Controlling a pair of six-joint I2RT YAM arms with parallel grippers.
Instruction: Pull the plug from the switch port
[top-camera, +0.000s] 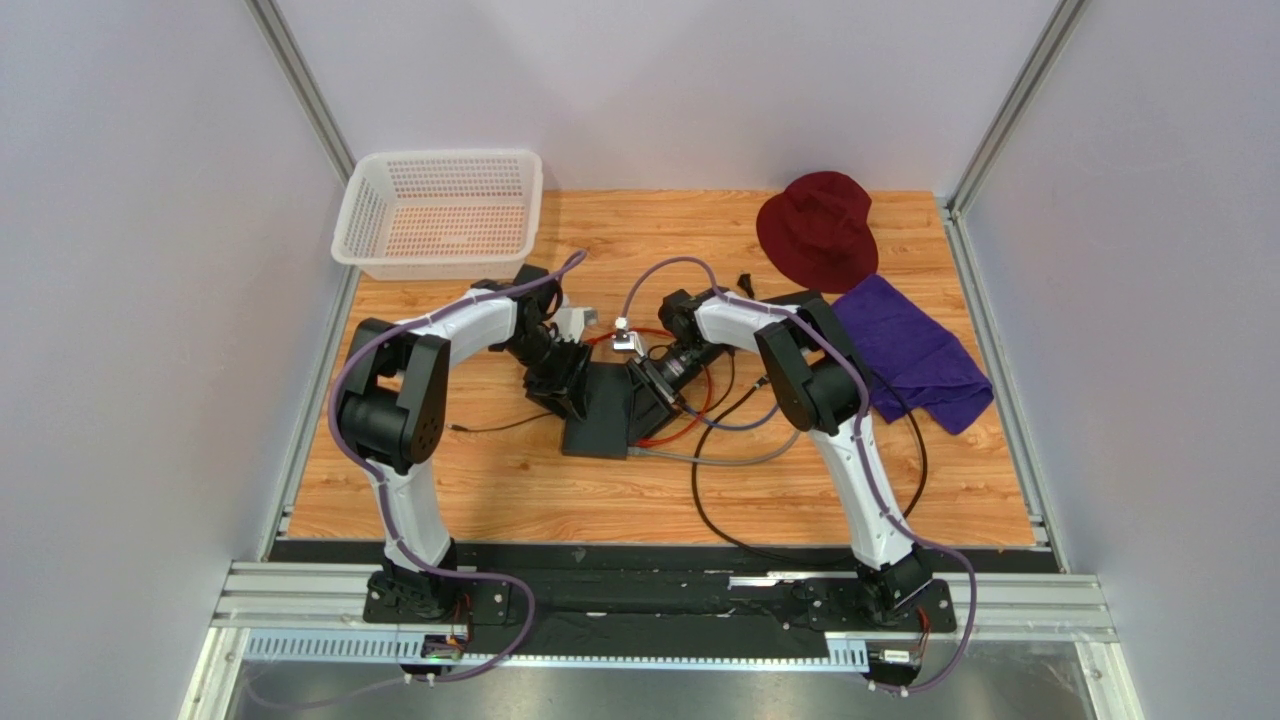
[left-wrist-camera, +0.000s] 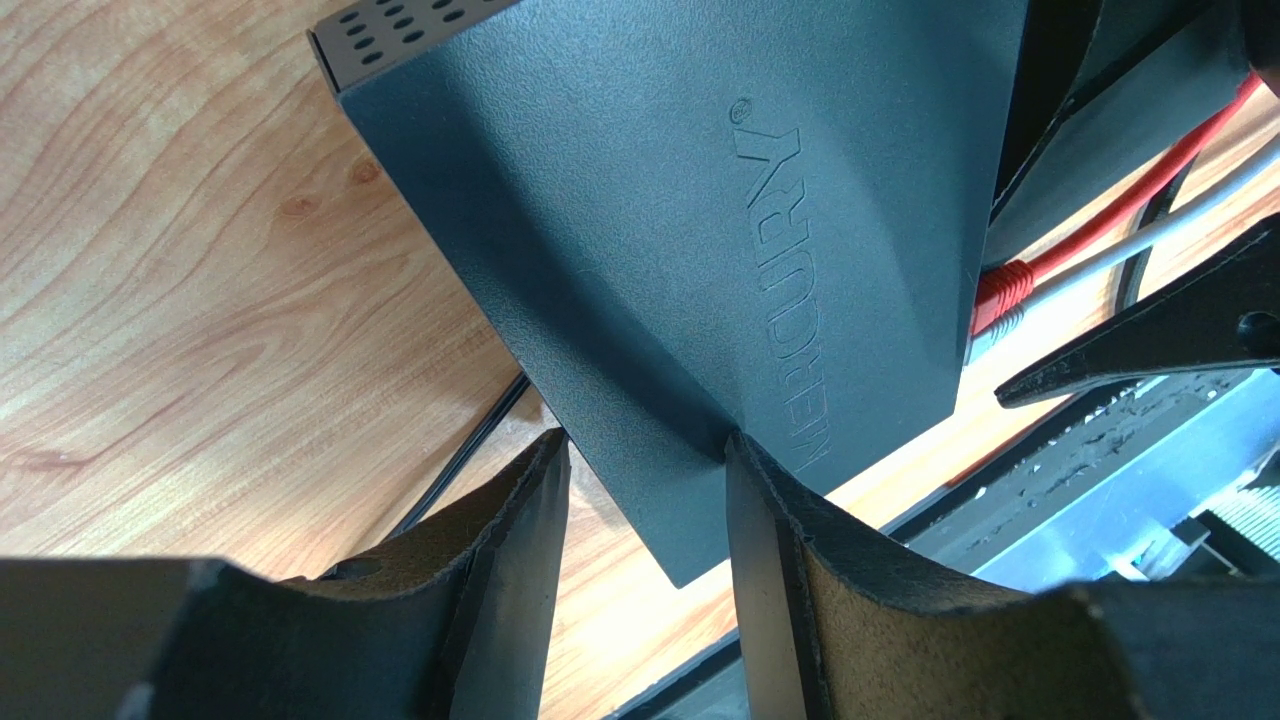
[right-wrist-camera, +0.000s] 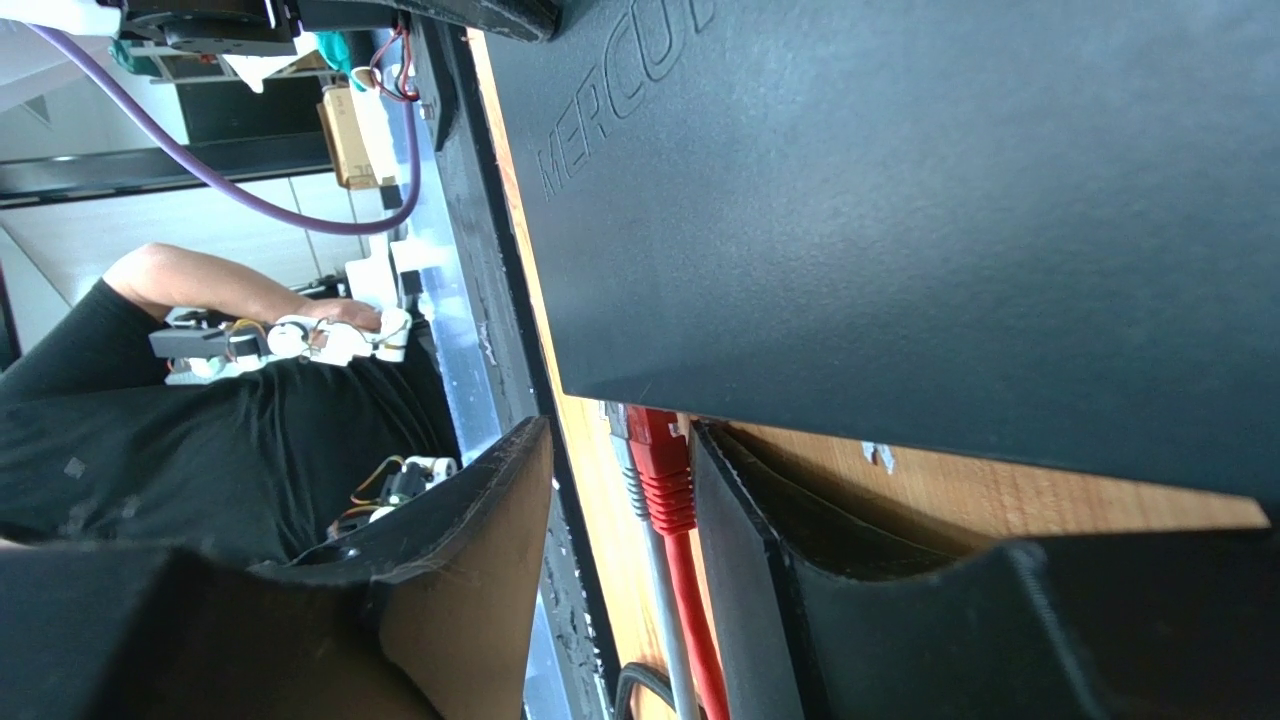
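Two grippers are meeting at the dark grey box (top-camera: 601, 420) lying in the middle of the wooden table (top-camera: 496, 495); the left gripper (left-wrist-camera: 646, 450) is part open around a corner on the box's left side, not yet clamping it. The right gripper (right-wrist-camera: 619, 435) is hovering at the box's right edge, its fingers straddling the red plug (right-wrist-camera: 661, 458), one touching it and the other standing apart, not yet pinching. The red plug is sitting in its switch port beside a grey plug (right-wrist-camera: 619, 425), the socket itself hiding under that edge.
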